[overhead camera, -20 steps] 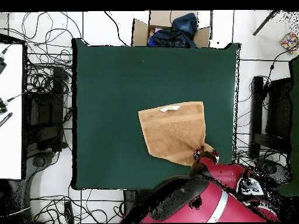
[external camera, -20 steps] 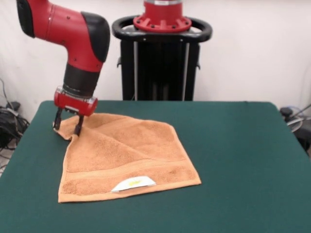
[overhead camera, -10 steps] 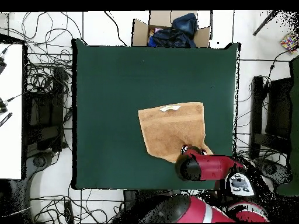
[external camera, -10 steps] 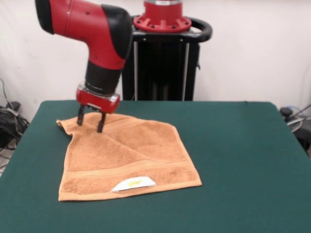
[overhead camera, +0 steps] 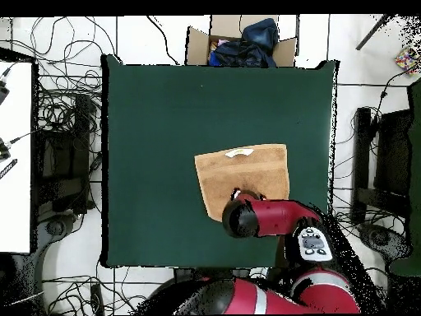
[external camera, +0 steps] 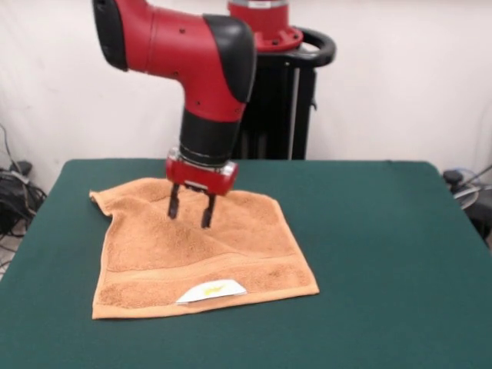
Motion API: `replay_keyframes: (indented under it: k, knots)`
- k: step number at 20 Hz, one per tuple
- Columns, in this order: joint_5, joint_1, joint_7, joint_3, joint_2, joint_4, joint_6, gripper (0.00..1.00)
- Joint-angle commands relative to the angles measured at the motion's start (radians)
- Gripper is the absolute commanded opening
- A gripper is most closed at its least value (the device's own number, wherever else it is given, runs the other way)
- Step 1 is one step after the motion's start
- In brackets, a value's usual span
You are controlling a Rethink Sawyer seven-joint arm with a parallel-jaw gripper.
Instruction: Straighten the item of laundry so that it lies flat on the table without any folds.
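The orange-tan hand towel (external camera: pixel 196 246) lay toward the front-view left of the dark green tabletop (external camera: pixel 384 254), roughly flat but with a diagonal fold ridge across its middle and one far corner pulled out to a small peak. The hand (external camera: pixel 191 209) hung over the towel's far half with its two fingers (external camera: pixel 174 204) apart and nothing between them, the tips seemingly just above the cloth; contact could not be confirmed. The risk from here, as I judged it, was that a descent on the middle of the cloth would pinch both layers or drag the towel whole, bunching it rather than clearing the ridge. A small white tag (external camera: pixel 211 290) lay at the near edge, bearing a yellowish mark too small to read.
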Motion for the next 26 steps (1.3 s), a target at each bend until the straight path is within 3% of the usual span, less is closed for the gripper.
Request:
replay_keyframes:
  k: [1,4,8,14,20,26]
  knots:
    - [0.076,0.022,0.074,0.140,0.037,-0.107,0.063,1.00]
    - [0.079,0.016,0.030,0.164,0.035,-0.146,0.114,1.00]
    - [0.077,-0.042,-0.082,0.277,0.014,-0.140,0.233,1.00]
    - [0.047,-0.046,-0.070,0.293,-0.057,-0.090,0.247,1.00]
    - [0.037,-0.120,-0.129,0.345,0.020,-0.200,0.322,1.00]
    - [0.040,-0.113,-0.097,0.330,0.036,-0.282,0.384,1.00]
